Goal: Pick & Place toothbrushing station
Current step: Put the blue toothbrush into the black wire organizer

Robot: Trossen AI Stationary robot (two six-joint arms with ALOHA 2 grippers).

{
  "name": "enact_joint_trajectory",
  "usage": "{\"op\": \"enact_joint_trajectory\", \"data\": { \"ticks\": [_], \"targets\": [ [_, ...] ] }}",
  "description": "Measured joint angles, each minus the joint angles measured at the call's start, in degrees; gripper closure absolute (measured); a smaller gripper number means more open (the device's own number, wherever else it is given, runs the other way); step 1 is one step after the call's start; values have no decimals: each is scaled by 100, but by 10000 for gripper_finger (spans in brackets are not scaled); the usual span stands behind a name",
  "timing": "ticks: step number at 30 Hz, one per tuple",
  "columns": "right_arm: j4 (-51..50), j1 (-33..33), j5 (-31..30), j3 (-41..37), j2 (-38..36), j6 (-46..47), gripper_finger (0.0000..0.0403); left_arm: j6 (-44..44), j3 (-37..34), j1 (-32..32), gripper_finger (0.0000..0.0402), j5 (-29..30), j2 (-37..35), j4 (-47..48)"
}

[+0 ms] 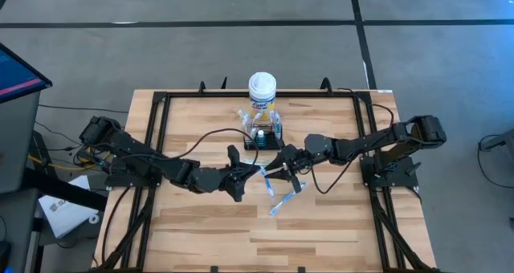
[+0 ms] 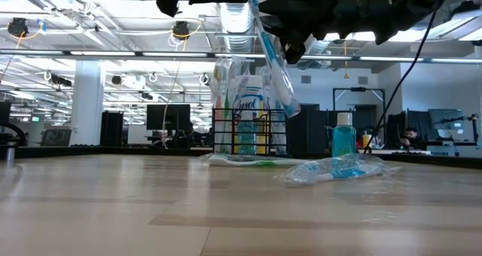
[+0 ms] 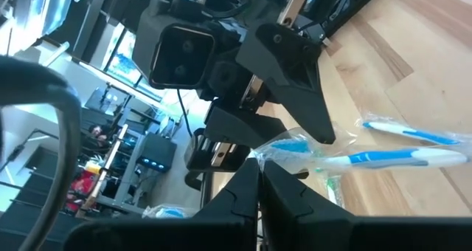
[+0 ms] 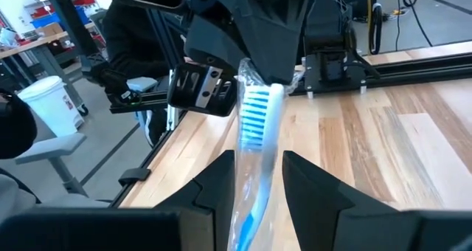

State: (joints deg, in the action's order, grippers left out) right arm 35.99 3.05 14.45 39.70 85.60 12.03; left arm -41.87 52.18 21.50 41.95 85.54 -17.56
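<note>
The black wire-mesh caddy (image 1: 265, 136) stands on the table's far middle (image 2: 226, 132), in front of the white-lidded yellow canister (image 1: 263, 87). Nearer than it, my two grippers meet over the table's middle. Between them is a blue-and-white toothbrush in a clear wrapper (image 1: 264, 179), which is lifted off the table (image 2: 273, 56). My left gripper (image 1: 245, 177) is shut on the wrapper (image 3: 258, 166). My right gripper (image 1: 283, 170) is part open around the brush (image 4: 257, 162). My left gripper pinches the clear wrapper's end (image 3: 269, 153) by the brush head between its two fingertips, coming level from the table's left. The wrapped brush is clear of the table. My right gripper has the wrapped brush's handle (image 4: 254, 199) between its two fingers, coming from the table's right, fingers across the brush. The bristle head (image 4: 258, 114) sticks out past the fingertips toward the left gripper. The brush hangs slanted, clear of the table.
A second wrapped blue toothbrush (image 1: 286, 201) lies on the table just near of the grippers (image 2: 335, 170). A green toothbrush (image 2: 241, 160) lies by the caddy, and a blue bottle (image 2: 343, 139) stands close by. A black frame (image 1: 157, 144) runs along the table's sides.
</note>
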Motion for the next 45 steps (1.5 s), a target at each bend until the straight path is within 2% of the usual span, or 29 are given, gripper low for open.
{"op": "enact_joint_trajectory", "data": {
  "ticks": [14, 18, 22, 31, 41, 45],
  "targets": [
    [-15, 0, -126, 0, 0, -60, 300, 175, 0, -42, 401, 0, 0, -47],
    [-38, -2, -255, 0, 0, -108, 326, 188, 0, -44, 401, -24, 0, -48],
    [-107, -6, -252, 0, 0, -321, 386, 188, -2, -44, 401, -47, 0, -40],
    [-103, -7, -244, 0, 0, -435, 399, 230, -4, -42, 391, -29, 0, -44],
    [-85, -9, -250, 0, -3, -450, 402, 233, -4, 51, 361, 774, 0, -52],
    [-81, -17, -248, 0, -13, -450, 402, 502, -4, 83, 345, 952, 0, -51]
  ]
}}
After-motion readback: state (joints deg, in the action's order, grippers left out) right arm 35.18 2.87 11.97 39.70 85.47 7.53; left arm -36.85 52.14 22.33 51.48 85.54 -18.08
